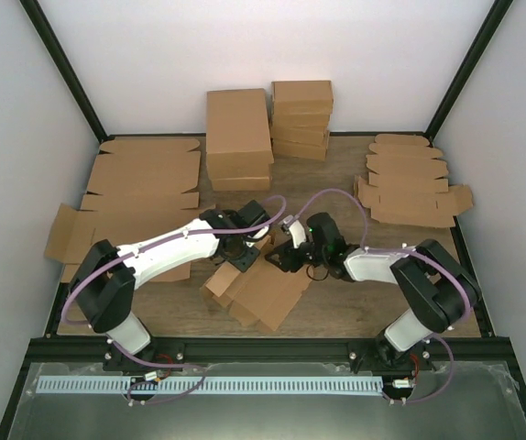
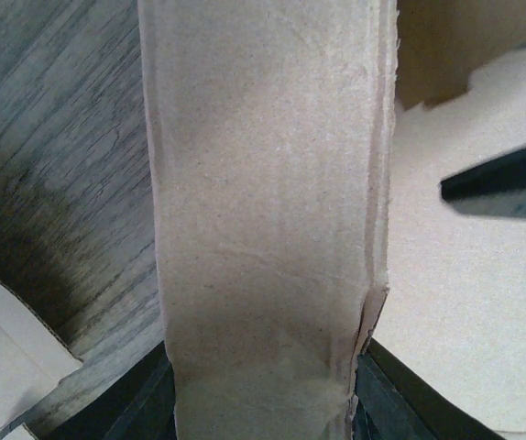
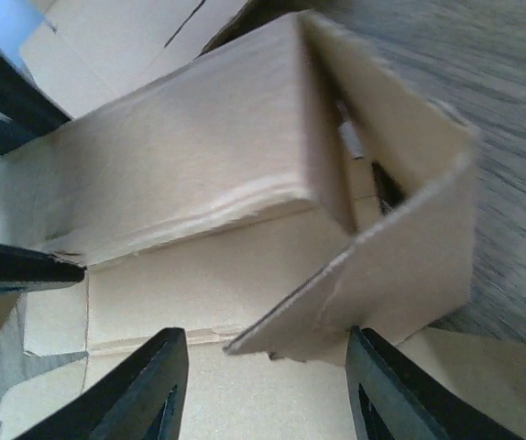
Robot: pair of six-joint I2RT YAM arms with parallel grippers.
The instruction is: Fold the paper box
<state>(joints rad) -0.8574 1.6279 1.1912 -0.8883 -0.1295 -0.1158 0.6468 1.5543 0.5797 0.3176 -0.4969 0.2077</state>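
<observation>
The paper box (image 1: 261,291) is a half-formed brown carton lying at the near middle of the table, between the two arms. My left gripper (image 1: 243,251) is at its far left edge. In the left wrist view a strip of the box wall (image 2: 263,229) runs straight between the fingers (image 2: 144,403), and the left gripper (image 2: 268,371) is shut on it. My right gripper (image 1: 283,257) is at the box's far right end. In the right wrist view an end flap (image 3: 391,266) sticks out between the spread fingers (image 3: 148,390), touching neither, so the right gripper (image 3: 265,341) is open.
Two stacks of finished brown boxes (image 1: 238,137) (image 1: 301,117) stand at the back. Flat cardboard blanks lie in piles at the left (image 1: 139,188) and at the right (image 1: 410,183). Black frame posts (image 1: 61,69) rise at the back corners.
</observation>
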